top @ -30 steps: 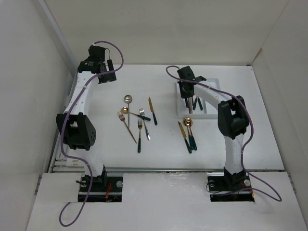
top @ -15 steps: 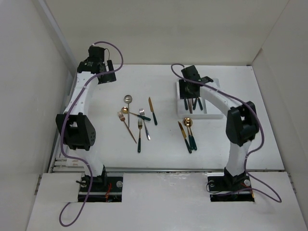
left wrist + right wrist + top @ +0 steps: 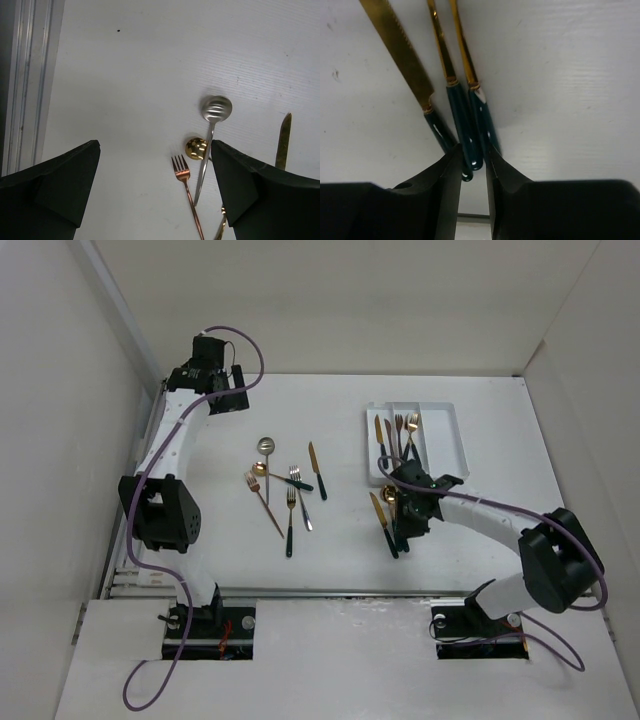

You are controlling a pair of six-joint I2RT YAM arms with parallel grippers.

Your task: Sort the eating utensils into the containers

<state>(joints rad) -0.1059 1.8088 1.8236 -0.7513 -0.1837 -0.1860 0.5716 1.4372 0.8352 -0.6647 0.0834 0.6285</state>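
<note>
The white tray (image 3: 446, 438) at the back right holds several gold utensils with teal handles (image 3: 398, 430). My right gripper (image 3: 409, 517) is low over a gold knife (image 3: 400, 50) and two gold spoons (image 3: 462, 117) lying near the tray. Its jaws stand a narrow gap apart (image 3: 474, 152), with two teal handle ends between the fingertips; all three lie on the table. My left gripper (image 3: 222, 390) hangs open and empty (image 3: 155, 147) high at the back left. Below it lie a silver spoon (image 3: 216, 109), a gold spoon (image 3: 196, 148) and a copper fork (image 3: 182, 175).
A loose group of utensils lies mid-table: silver spoon (image 3: 265, 445), gold spoon (image 3: 259, 469), copper fork (image 3: 264, 502), two more forks (image 3: 291, 520) and a knife (image 3: 316, 468). White walls enclose the table on three sides.
My right arm has swung from over the tray down and towards me to the knife and spoons. Utensils now show lying in the tray. The left arm has barely moved.
</note>
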